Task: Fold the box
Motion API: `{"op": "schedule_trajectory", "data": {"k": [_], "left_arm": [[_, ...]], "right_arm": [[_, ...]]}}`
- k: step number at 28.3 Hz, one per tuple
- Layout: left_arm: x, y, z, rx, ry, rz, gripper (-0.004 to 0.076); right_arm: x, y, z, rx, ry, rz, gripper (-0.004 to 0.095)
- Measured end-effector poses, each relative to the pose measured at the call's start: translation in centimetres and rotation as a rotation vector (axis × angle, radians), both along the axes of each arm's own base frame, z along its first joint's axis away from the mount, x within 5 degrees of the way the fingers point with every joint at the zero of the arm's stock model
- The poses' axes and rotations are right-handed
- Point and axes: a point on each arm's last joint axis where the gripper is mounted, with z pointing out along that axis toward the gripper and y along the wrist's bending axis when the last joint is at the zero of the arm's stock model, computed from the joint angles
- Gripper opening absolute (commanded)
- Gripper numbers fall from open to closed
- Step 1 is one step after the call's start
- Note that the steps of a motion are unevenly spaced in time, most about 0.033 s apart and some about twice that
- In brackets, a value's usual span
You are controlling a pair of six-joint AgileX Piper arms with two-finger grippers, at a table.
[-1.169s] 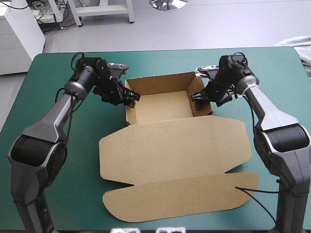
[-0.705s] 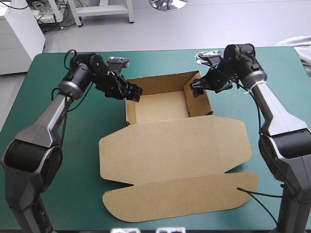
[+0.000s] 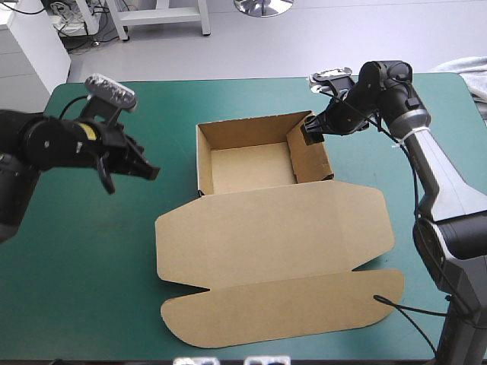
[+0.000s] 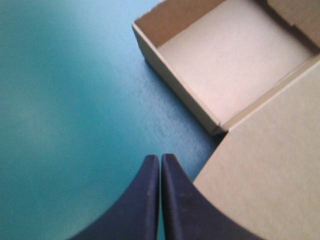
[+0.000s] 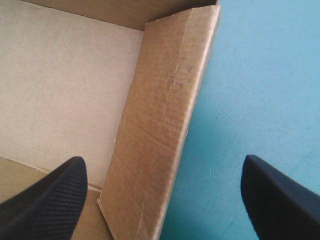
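Box sits mid-tabletop, which is teal-green. Its open tray is toward the far side w/ walls up. The lid lies flat toward the near edge (two brown panels, the outer one w/ rounded corners).

Left hand is off to the left of the tray, apart from the board, over bare tabletop. Its black fingers are pressed together into one point, nothing between them. In the left wrist view they aim toward the tray's near-left corner, where lid meets wall.

Right hand is at the tray's far-right corner, spread wide and holding nothing. In the right wrist view one finger hangs over the tray's inside and the other over the tabletop outside. The right wall stands between them, touching neither as far as shows.
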Motion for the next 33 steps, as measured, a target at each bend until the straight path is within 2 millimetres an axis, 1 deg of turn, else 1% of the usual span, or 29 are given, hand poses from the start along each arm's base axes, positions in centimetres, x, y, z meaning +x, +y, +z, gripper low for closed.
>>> {"op": "schedule_trajectory", "data": {"k": [1,2,6,8,9,12,13,16,17,23,26,28,33], "left_arm": [[-2.0,0.9,-1.0,0.029,0.014,0.018,-0.0008],[-3.5,1.5,-3.0,0.054,0.061,0.035,-0.0008],[-6.1,2.4,-6.4,0.08,0.145,0.049,-0.0008],[-7.1,2.8,-8.2,0.092,0.191,0.058,-0.0008],[-7.5,2.9,-8.9,0.098,0.206,0.066,-0.0008],[-8.2,3.6,-11.0,0.14,0.258,0.115,-0.0008],[-8.3,3.8,-11.5,0.155,0.269,0.132,-0.0008],[-8.5,4.3,-12.8,0.193,0.301,0.18,-0.0008],[-8.5,4.3,-13.1,0.195,0.309,0.186,-0.0008],[-8.6,4.3,-13.4,0.188,0.322,0.192,-0.0008],[-8.6,4.3,-13.4,0.188,0.321,0.192,-0.0008],[-8.6,4.3,-13.4,0.188,0.321,0.192,-0.0008],[-8.6,4.3,-13.4,0.188,0.321,0.192,-0.0008]], "right_arm": [[0.4,0.1,-0.9,-0.006,0.019,0.002,0.0769],[0.9,0.3,-2.0,-0.013,0.043,0.003,0.0769],[2.1,0.6,-4.7,-0.028,0.101,0.002,0.0769],[2.5,0.8,-5.9,-0.03,0.127,0.003,0.0725],[2.7,0.8,-6.5,-0.031,0.14,0.003,0.0684],[3.1,1.0,-7.6,-0.029,0.167,0.003,0.044],[3.1,1.0,-7.8,-0.03,0.17,0.003,0.0307],[3.2,1.1,-8.0,-0.028,0.176,0.007,0.0014],[3.2,1.1,-8.0,-0.03,0.174,0.015,-0.0013],[3.4,0.8,-8.2,-0.058,0.158,0.041,-0.0019],[3.8,-0.1,-8.0,-0.077,0.146,0.031,-0.0019],[4.3,-1.3,-7.4,-0.079,0.121,0.0,-0.0019],[5.6,-5.7,-5.1,-0.086,0.041,-0.096,-0.0019]]}}
